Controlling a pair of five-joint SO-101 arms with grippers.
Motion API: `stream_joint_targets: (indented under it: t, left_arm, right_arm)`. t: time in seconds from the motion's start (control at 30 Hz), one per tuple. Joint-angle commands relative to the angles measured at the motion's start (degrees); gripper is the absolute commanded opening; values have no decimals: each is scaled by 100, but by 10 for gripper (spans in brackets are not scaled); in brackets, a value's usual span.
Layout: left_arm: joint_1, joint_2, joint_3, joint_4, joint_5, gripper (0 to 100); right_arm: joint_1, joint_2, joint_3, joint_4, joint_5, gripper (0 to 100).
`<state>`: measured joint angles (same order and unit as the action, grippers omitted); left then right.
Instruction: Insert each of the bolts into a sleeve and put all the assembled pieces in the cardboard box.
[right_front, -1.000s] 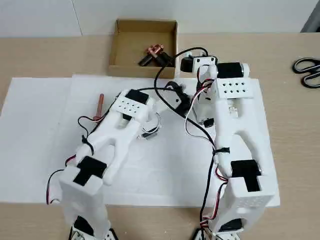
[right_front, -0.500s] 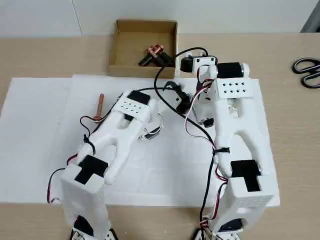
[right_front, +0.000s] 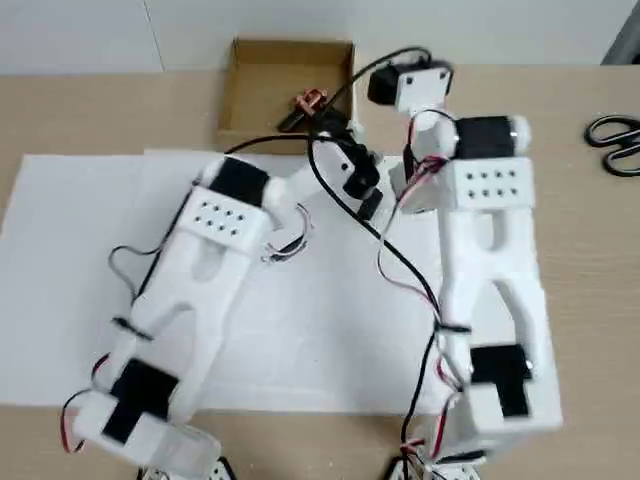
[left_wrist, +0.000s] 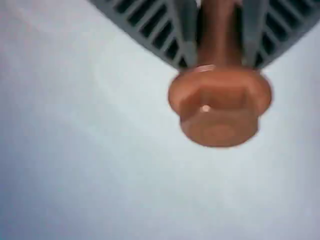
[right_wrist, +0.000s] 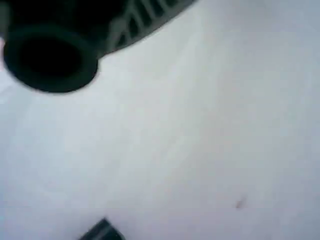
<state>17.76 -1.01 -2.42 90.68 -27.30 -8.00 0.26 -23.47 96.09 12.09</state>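
A copper bolt hangs head-down over the white paper, its shank clamped in my left gripper, between the grey ribbed fingers. My right gripper is shut on a black sleeve, whose open bore faces the camera. In the high view the left arm and the right arm are raised over the paper and meet just in front of the cardboard box. Assembled pieces, copper and black, lie in the box's near right corner.
Scissors lie on the wooden table at the far right. The white paper covers the middle of the table. Black cables loop between the two arms.
Both arms stand higher. The left arm swung up and now covers the spot where a loose bolt lay.
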Motion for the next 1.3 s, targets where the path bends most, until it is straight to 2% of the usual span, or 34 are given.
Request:
stream_joint_targets:
  t: [0.0,0.3,0.53,0.6,0.77,0.87,0.93,1.1,1.27]
  left_arm:
    - [-176,-923,-277,334,70,7]
    - [-308,-2084,-251,774,941,6]
    - [-299,-2813,-242,712,1011,6]
    - [-299,-2919,-242,237,1433,6]
    - [-158,-2875,-233,-1538,3982,6]
    - [211,-2778,-233,-1741,4967,6]
    - [484,-2716,-233,-1714,5196,6]
    - [844,-2549,-233,-1864,5231,6]
    - [1169,-1899,-233,-2418,5424,6]
  right_arm:
    - [13,-1429,-325,31,9,4]
    - [13,-3433,651,-4,35,4]
    - [4,-4989,2391,-31,18,4]
    - [4,-5367,2927,-66,26,4]
    - [-4,-6123,4695,-1051,0,4]
    - [-4,-6651,5565,-1657,-9,4]
    - [-4,-7090,6127,-2193,-264,4]
    - [-13,-8391,7631,-3187,-1231,6]
    - [-4,-9525,9134,-3934,-1213,5]
